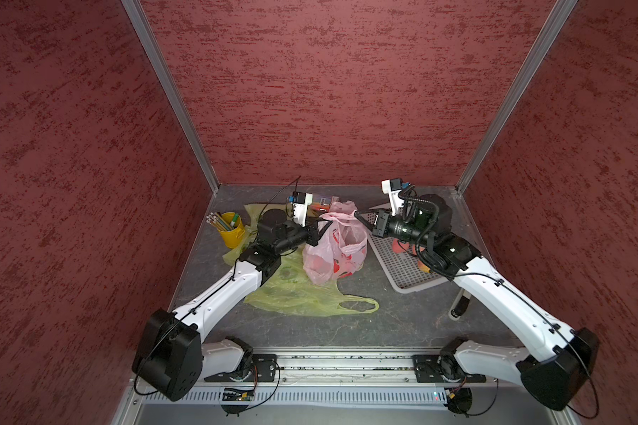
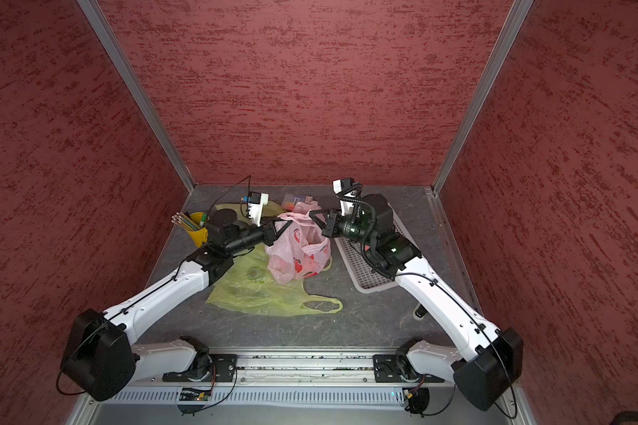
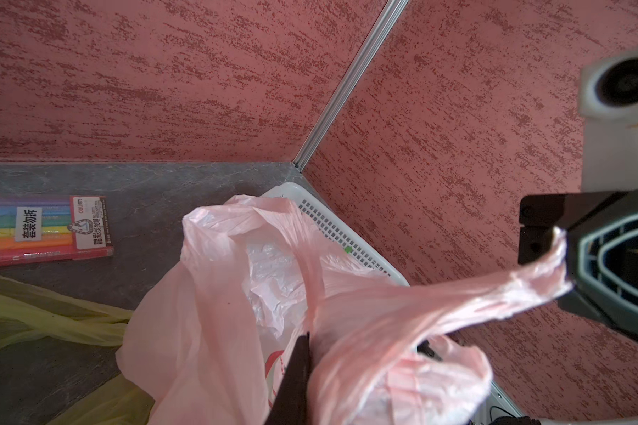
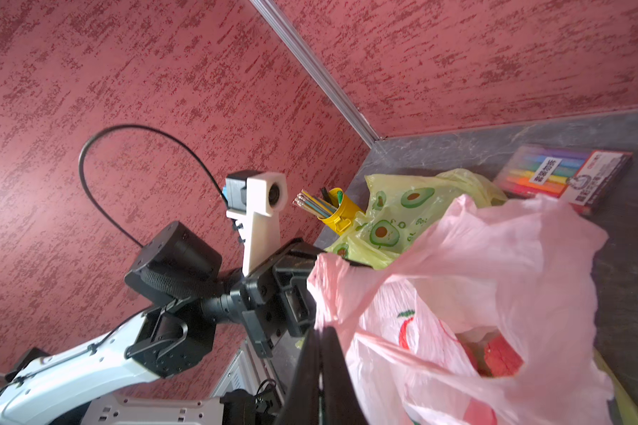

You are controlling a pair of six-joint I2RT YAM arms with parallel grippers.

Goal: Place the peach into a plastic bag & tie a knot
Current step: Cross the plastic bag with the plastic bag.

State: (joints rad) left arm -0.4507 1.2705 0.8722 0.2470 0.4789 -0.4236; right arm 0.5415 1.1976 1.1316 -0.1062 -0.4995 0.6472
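Pink bag stood slumped at mid-bench, mouth up: thin crinkled film with a red fruit print. A reddish rounded lump lay low inside, seen through the mouth, and I took it for the peach. Left fingers looked pinched together on the handle loop on their own side, though film hid part of them. Right fingers were clenched flat on the opposite loop. Both sets of tips hung above the mouth, near each other but apart, each arm on its own side and neither clearly nearer. The right-held loop was drawn into a twisted strap whose long axis ran along the line from one pair of tips toward the other, with the bag body hanging below and between. Judgement: peach step done, knot not yet begun; the two straps would have to cross over the mouth next. The film bunches easily and might slide out of a grip. Also noted: limp green avocado-print bag flat on the grey bench, white perforated tray under the right arm
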